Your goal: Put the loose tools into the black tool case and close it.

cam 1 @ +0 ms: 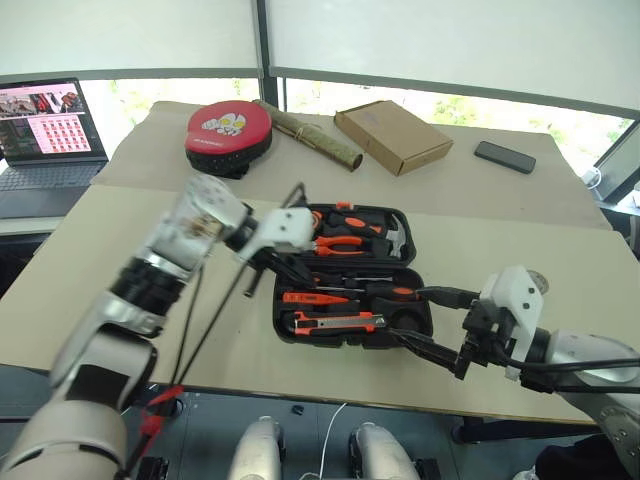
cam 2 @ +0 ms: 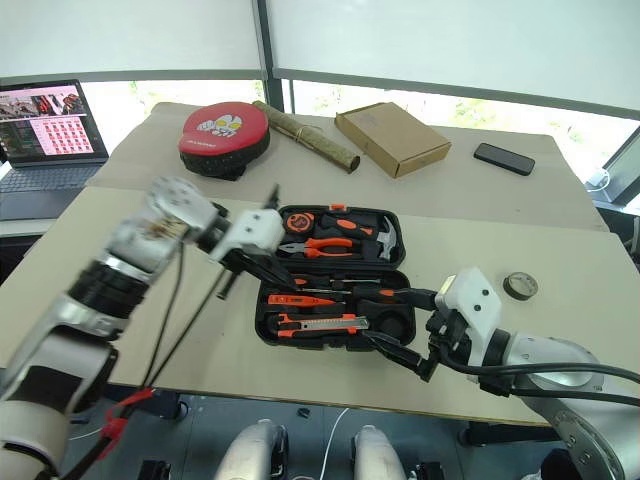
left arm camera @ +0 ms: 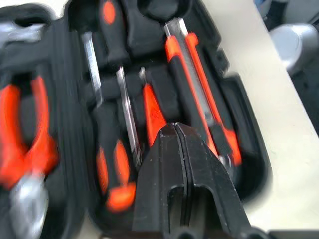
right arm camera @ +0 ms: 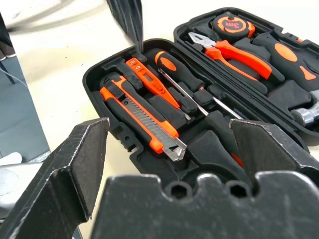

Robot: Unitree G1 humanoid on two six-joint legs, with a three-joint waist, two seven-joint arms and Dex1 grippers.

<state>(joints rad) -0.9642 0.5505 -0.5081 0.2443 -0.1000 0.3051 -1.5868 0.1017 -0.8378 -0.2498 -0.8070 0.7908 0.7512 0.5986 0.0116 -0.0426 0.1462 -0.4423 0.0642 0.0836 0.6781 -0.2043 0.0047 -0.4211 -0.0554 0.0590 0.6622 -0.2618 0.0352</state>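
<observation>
Beige table (cam 1: 130, 300), open tool case (cam 1: 285, 325), red pad (cam 1: 228, 130), cardboard box (cam 1: 392, 135), left gripper (cam 1: 290, 268) shut empty, right gripper (cam 1: 440, 325) wide open, empty.

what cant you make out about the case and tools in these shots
- Tape roll: small round thing on the table in the right eye view, too small to confirm.
- Black tool case: its near right corner in the right wrist view is hidden by the open right gripper.
- Pliers: blurred in the left wrist view, beside the shut left gripper.

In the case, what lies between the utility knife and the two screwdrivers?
The small orange tester screwdriver lies between the utility knife and the screwdrivers, in the right wrist view.
</observation>
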